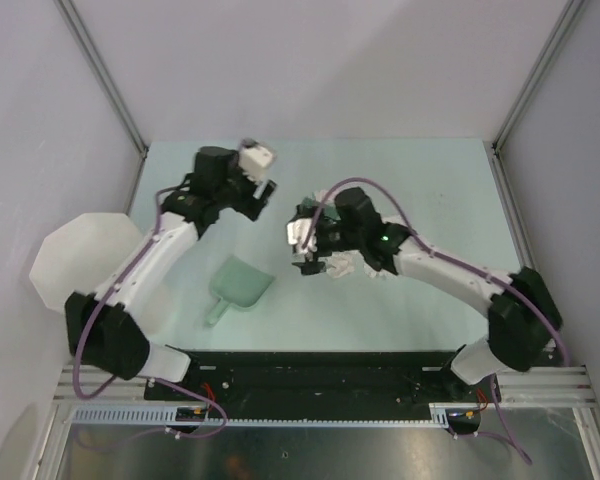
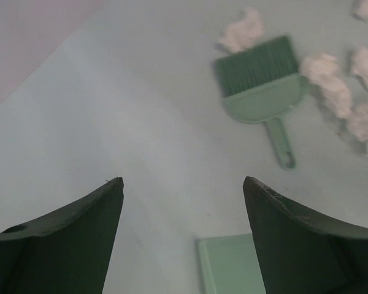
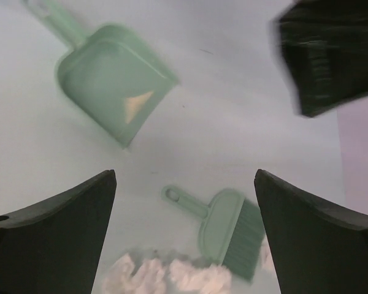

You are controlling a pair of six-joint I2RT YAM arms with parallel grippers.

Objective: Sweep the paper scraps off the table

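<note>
Several paper scraps (image 2: pixel 332 86) lie crumpled round a small green brush (image 2: pixel 260 92) that rests flat on the table (image 1: pixel 430 190). From the right wrist the brush (image 3: pixel 226 228) shows below the jaws, with scraps (image 3: pixel 165 275) at its bristle end. My right gripper (image 3: pixel 184 174) hangs open above the brush, holding nothing. In the top view it (image 1: pixel 306 256) hides the brush, and scraps (image 1: pixel 343 266) peek out beside it. My left gripper (image 2: pixel 183 180) is open and empty over bare table, just left of the brush. The green dustpan (image 1: pixel 238 288) lies apart, near the front.
A large white bin (image 1: pixel 80 255) stands at the table's left edge, beside the left arm. Grey walls close in the table on three sides. The left gripper (image 3: pixel 331 55) shows as a dark blur at the top right of the right wrist view.
</note>
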